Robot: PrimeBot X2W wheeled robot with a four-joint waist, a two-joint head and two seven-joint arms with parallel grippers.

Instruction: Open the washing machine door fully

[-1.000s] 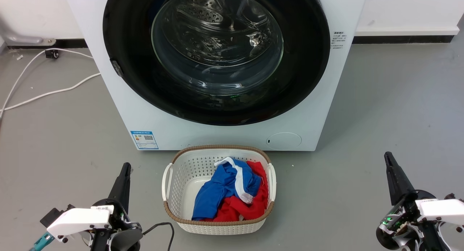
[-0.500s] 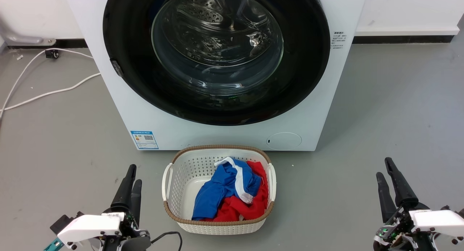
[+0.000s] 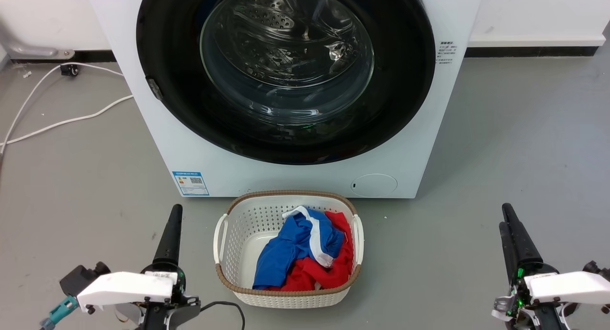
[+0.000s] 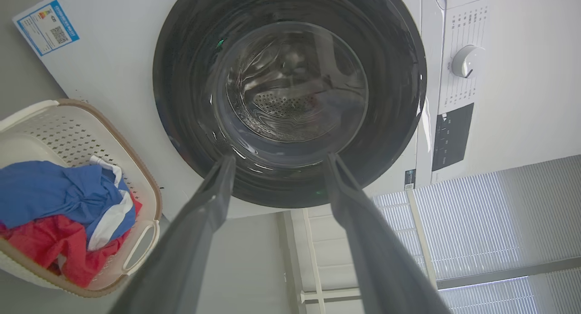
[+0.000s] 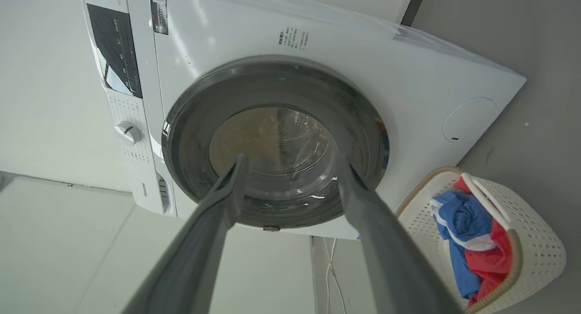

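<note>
A: Head view first. Where's the door?
B: The washing machine door [image 3: 162, 58] is upper centre, a black disc lying flat against the white front of the washing machine [image 3: 190, 158], shut. It has a glass bowl in the middle, and drum holes show through it.
A: Grippers?
B: The left gripper [image 3: 174, 214] is lower left and the right gripper [image 3: 504, 218] is lower right. Both are over the grey floor [image 3: 524, 129], well apart from the machine and touching nothing. The fingers are seen edge-on here, so I can't read the gap from this angle.
A: Other stuff?
B: A laundry basket [image 3: 290, 299] sits lower centre, just in front of the machine, with blue and red clothes [image 3: 286, 253] inside. There's a blue label [image 3: 190, 183] low left on the front and a round flap [image 3: 374, 184] low right. A white cable [image 3: 97, 114] lies on the floor, upper left.
A: Left wrist view.
B: The left fingers [image 4: 199, 232] are spread wide with nothing between them. The door [image 4: 181, 100] fills the centre behind the gap, closed. The basket [image 4: 152, 200] is lower left and a knob [image 4: 465, 61] is upper right.
A: Right wrist view.
B: Same deal: the fingers [image 5: 386, 241] are wide apart and empty. The door [image 5: 186, 137] is centre frame, flush on the front. The knob [image 5: 128, 132] is mid left, the flap [image 5: 470, 119] is on the right and the basket [image 5: 540, 259] is lower right.
</note>
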